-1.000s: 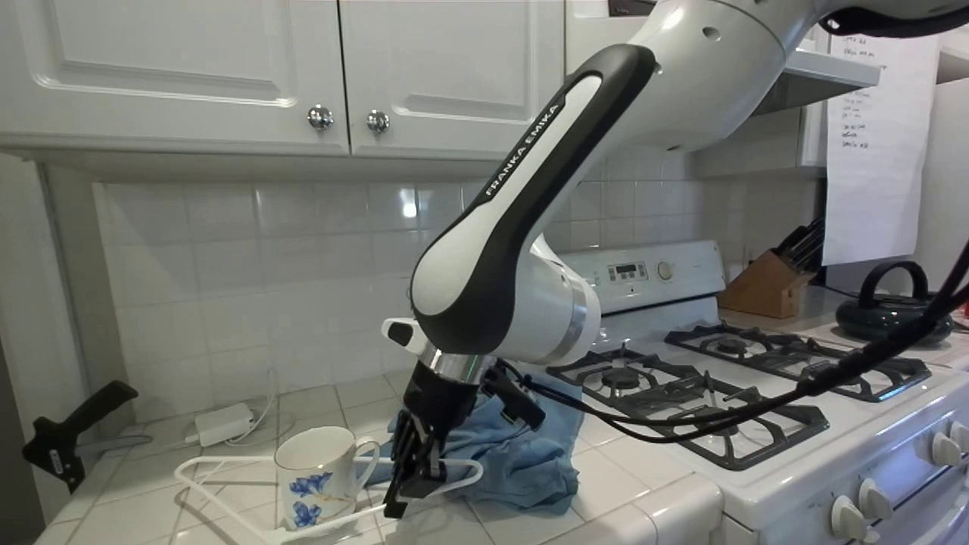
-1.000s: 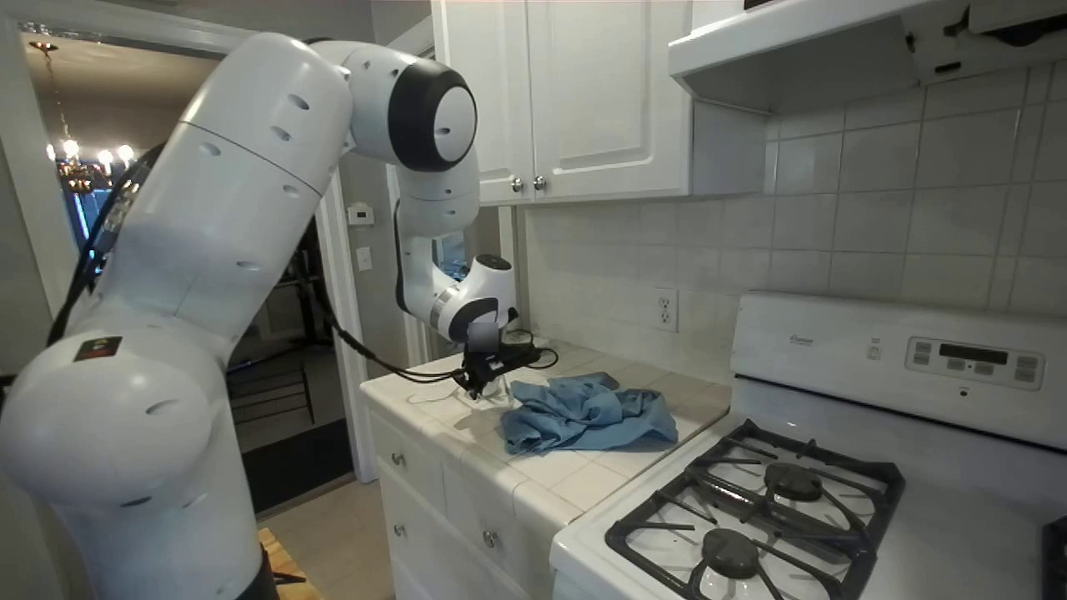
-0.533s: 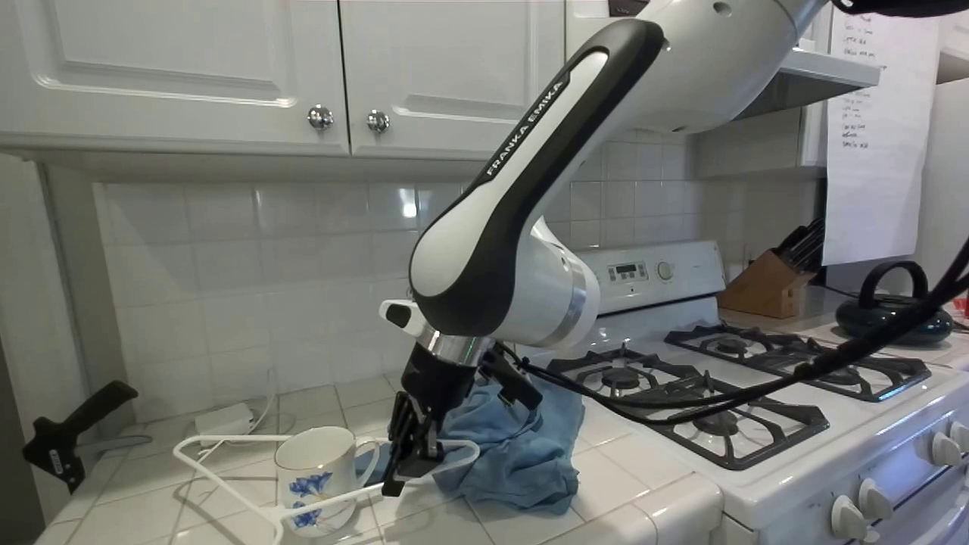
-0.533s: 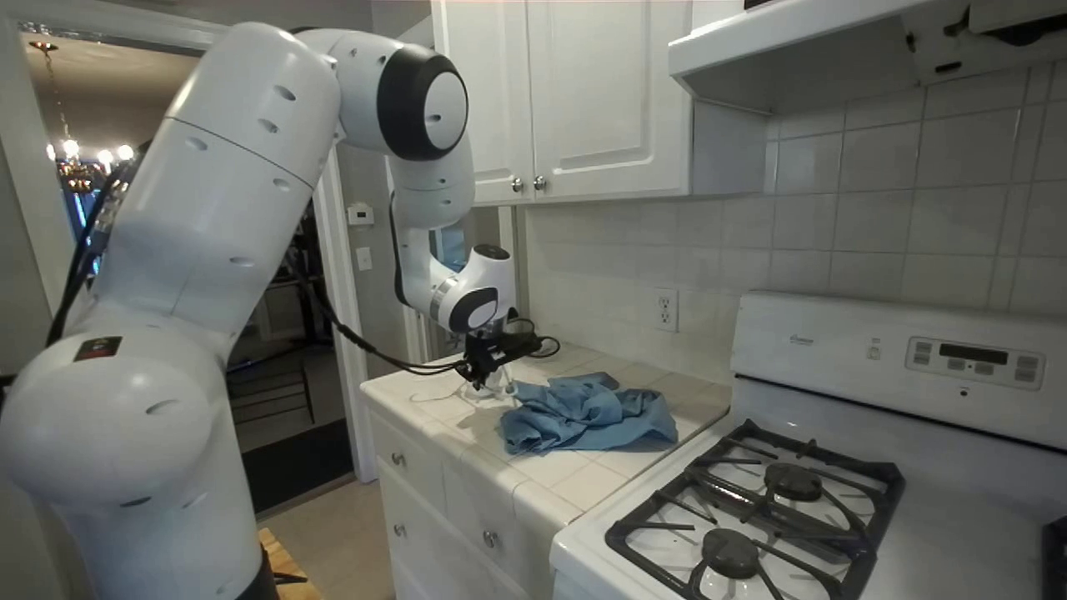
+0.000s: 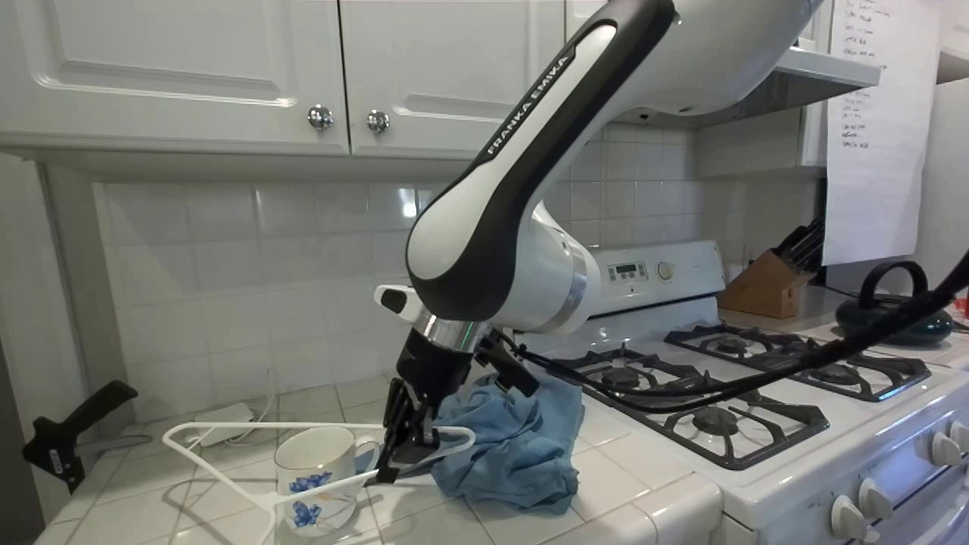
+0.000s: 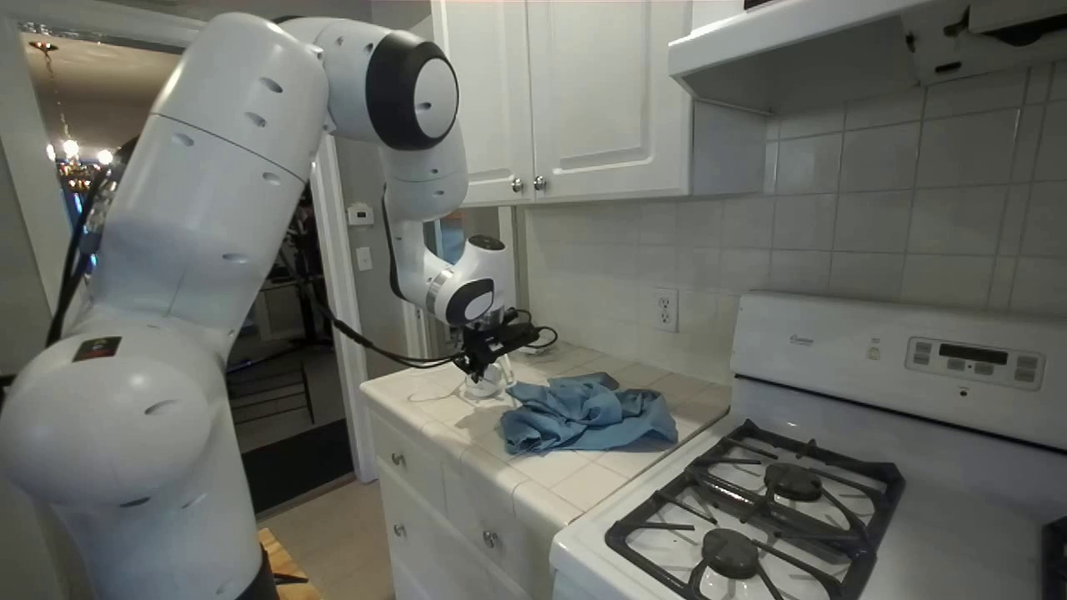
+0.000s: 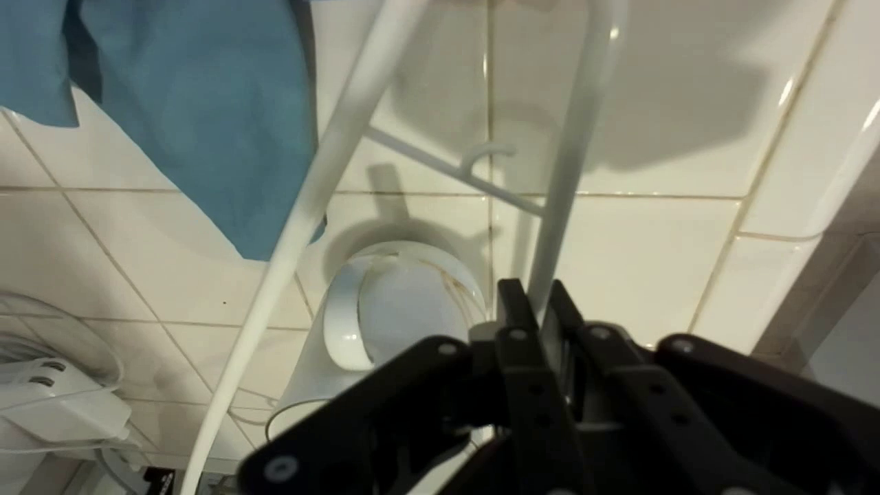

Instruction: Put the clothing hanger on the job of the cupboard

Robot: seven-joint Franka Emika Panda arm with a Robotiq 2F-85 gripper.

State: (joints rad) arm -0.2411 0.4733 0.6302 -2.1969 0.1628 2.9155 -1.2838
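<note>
Has just raised the clothing hanger (image 7: 295, 227) slightly, stretched out on both sides of the tool (image 7: 535, 292) and pinched by one bar in its almost closed grip. Must probably clear the mug (image 5: 322, 462) beside the tool, then climb further to the cupboard knobs (image 5: 378, 121) well above.

In an exterior view, metal knobs (image 5: 377, 121) gleam at eleven o'clock. The hanger (image 5: 325, 487) at seven is smooth, the cloth (image 5: 513, 454) at six matt.

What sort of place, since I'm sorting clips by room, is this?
A kitchen, probably a home one: there's a stove, a hood above it, and a wooden knife block.
</note>
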